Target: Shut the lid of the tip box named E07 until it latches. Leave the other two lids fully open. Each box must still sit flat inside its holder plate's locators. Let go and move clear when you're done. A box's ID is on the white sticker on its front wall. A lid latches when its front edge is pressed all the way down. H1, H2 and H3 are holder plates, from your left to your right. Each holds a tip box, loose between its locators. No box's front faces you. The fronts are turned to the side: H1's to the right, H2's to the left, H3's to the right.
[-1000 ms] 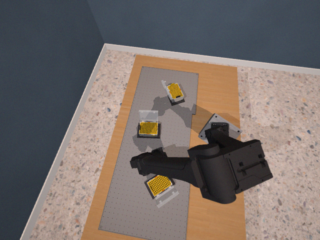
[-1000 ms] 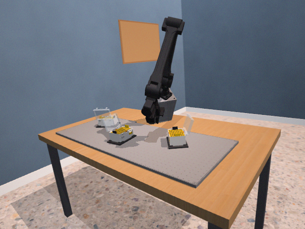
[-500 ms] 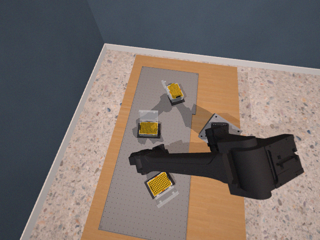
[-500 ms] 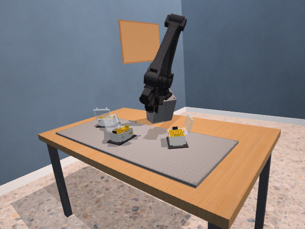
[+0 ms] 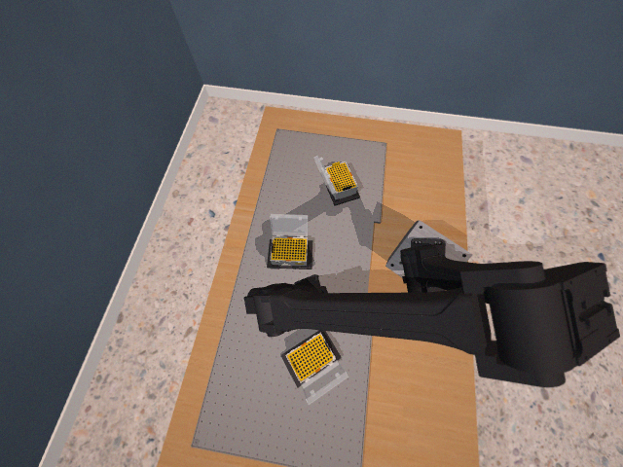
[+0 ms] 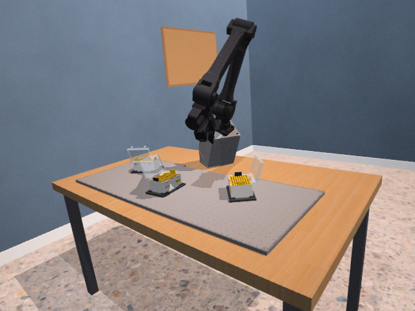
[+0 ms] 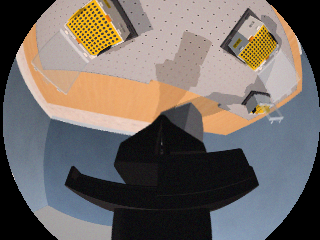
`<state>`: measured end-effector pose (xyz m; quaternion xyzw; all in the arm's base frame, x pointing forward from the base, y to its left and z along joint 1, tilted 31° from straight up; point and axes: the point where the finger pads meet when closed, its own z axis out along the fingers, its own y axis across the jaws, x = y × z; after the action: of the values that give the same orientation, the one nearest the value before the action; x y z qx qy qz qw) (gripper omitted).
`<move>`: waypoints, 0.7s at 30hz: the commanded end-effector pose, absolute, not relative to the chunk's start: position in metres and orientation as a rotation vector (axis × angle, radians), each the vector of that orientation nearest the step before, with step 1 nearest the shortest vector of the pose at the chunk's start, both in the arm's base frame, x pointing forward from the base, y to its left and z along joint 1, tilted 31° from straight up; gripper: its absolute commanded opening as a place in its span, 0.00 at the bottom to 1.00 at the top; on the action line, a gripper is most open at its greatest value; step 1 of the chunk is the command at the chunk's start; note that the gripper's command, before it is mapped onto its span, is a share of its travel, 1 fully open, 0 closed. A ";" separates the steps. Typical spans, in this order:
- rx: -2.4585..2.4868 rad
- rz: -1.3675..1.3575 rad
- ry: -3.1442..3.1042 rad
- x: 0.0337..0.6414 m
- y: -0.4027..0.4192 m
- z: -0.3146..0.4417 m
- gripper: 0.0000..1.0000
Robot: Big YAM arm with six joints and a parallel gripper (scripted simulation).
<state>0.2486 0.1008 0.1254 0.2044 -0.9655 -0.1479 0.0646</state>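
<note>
End effector (image 5: pixel 316 283) (image 6: pixel 207 137) (image 7: pixel 161 118) shut, holding nothing; E07 can't be placed, stickers unreadable. H1's tip box (image 5: pixel 310 357) (image 6: pixel 240 188) (image 7: pixel 95 27), H2's (image 5: pixel 289 250) (image 6: pixel 164 184) (image 7: pixel 257 47) and H3's (image 5: pixel 341 178) (image 6: pixel 145 164) (image 7: pixel 261 108) stand open; closing remains, likely approaching behind E07's raised lid, then pressing its front edge

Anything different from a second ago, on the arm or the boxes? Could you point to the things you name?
The arm (image 5: pixel 377 306) (image 6: pixel 219 63) has lifted the gripper (image 6: pixel 205 136) (image 7: pixel 161 119) higher above the table (image 5: pixel 418 402) (image 6: pixel 348 201), its elbow swinging outward, to the right in the top view. No box has been taken hold of or let go. The three tip boxes (image 5: pixel 289 249) (image 6: pixel 241 191) (image 7: pixel 95 27) stayed put, lids open.
</note>
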 end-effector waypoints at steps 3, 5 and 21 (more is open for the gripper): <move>0.579 -0.449 -2.918 0.280 0.079 0.130 0.00; 0.578 -0.449 -2.918 0.287 0.072 0.129 0.00; 0.576 -0.447 -2.919 0.338 0.021 0.121 0.00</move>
<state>0.3187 0.0309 0.1134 0.1764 -0.9705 -0.1473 0.0727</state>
